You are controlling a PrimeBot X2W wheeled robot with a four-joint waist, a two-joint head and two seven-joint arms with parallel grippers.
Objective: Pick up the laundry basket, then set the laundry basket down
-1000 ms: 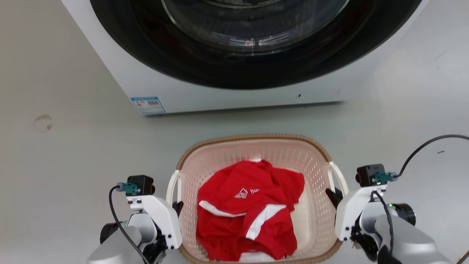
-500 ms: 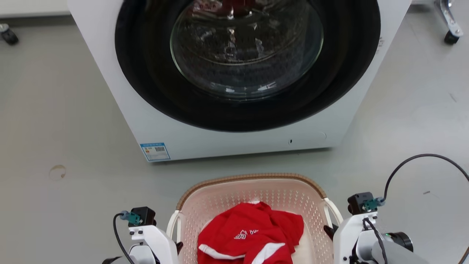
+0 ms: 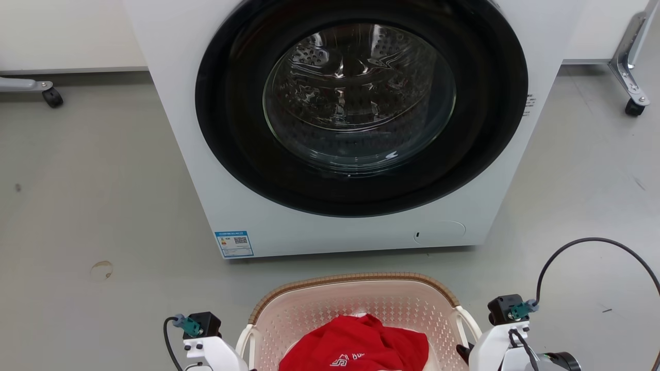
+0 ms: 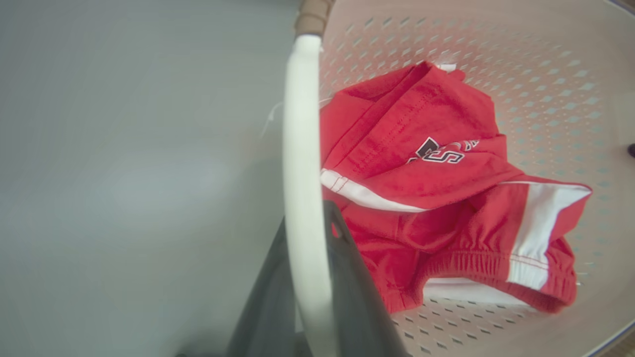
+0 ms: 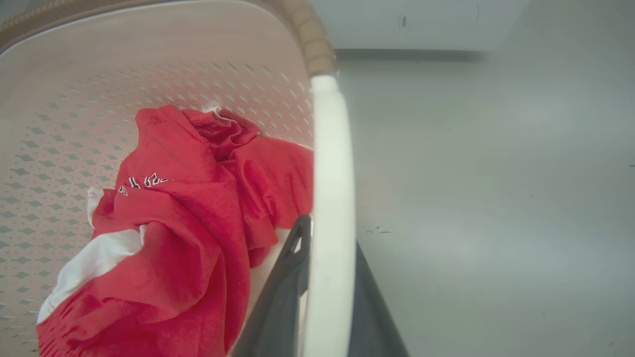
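Note:
The laundry basket (image 3: pixel 356 281), pale pink with a brown woven-look rim, sits at the bottom middle of the head view with a red and white garment (image 3: pixel 356 350) inside. In the left wrist view my left gripper (image 4: pixel 307 218) is shut on the basket's white loop handle (image 4: pixel 300 148), one dark finger on each side. My right gripper (image 5: pixel 328 233) is shut the same way on the other white handle (image 5: pixel 331 163). Both wrist views show the perforated basket wall (image 4: pixel 545 74) (image 5: pixel 74 124) and the garment (image 4: pixel 421 173) (image 5: pixel 188 223). I cannot tell whether the basket's bottom touches the floor.
A big white washing machine (image 3: pixel 175 154) with a round dark glass door (image 3: pixel 361 98) stands right behind the basket. Caster legs stand at the far left (image 3: pixel 51 97) and far right (image 3: pixel 631 105). Grey floor (image 3: pixel 77 206) spreads to both sides. A black cable (image 3: pixel 593 241) loops above my right wrist.
The head camera has moved: the washing machine and floor now show from higher and farther back. Basket and grippers sit lower in the picture, and both grippers keep their hold on the handles.

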